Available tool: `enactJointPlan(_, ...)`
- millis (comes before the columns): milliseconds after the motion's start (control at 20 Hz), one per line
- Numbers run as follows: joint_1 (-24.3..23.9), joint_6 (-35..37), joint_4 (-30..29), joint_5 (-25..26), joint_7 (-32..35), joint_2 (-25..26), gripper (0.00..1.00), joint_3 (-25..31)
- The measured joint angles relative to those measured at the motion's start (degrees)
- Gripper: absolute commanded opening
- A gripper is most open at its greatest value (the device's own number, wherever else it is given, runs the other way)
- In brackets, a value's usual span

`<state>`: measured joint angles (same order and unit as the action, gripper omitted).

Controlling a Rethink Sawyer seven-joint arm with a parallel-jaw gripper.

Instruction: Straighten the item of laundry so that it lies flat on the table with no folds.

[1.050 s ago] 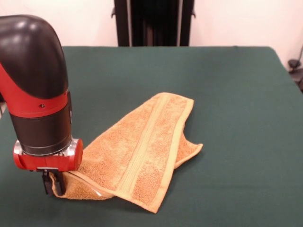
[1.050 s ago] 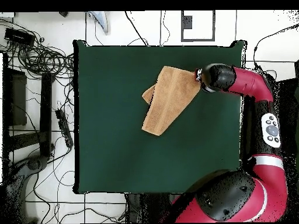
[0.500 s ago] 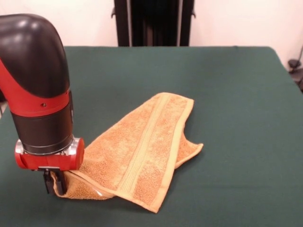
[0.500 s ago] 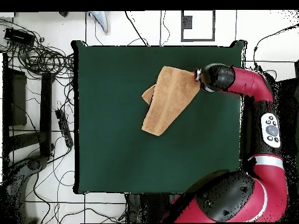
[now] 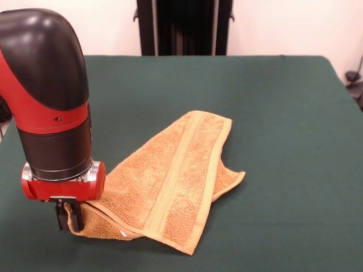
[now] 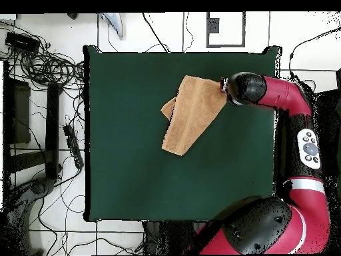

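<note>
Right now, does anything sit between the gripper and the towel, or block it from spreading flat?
Nothing visible. The gripper is already at a corner of the folded towel, and the table around it is bare green cloth.

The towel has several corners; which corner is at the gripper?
The corner at the towel's left, near end in the front view: the gripper is shut on it. The other visible corners lie free on the table, away from the gripper.
</note>
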<state>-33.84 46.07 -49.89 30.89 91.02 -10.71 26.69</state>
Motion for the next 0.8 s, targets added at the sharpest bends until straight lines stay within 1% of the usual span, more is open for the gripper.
enactJointPlan(250, 0.12, -0.94, -0.39, 0.00, 0.00, -0.11, 0.00, 0.00)
enactJointPlan(300, 0.12, -1.50, -0.49, 0.00, 0.00, -0.10, 1.00, 0.00)
enactJointPlan(800, 0.14, -3.20, -0.58, -0.01, 0.00, -0.10, 1.00, 0.00)
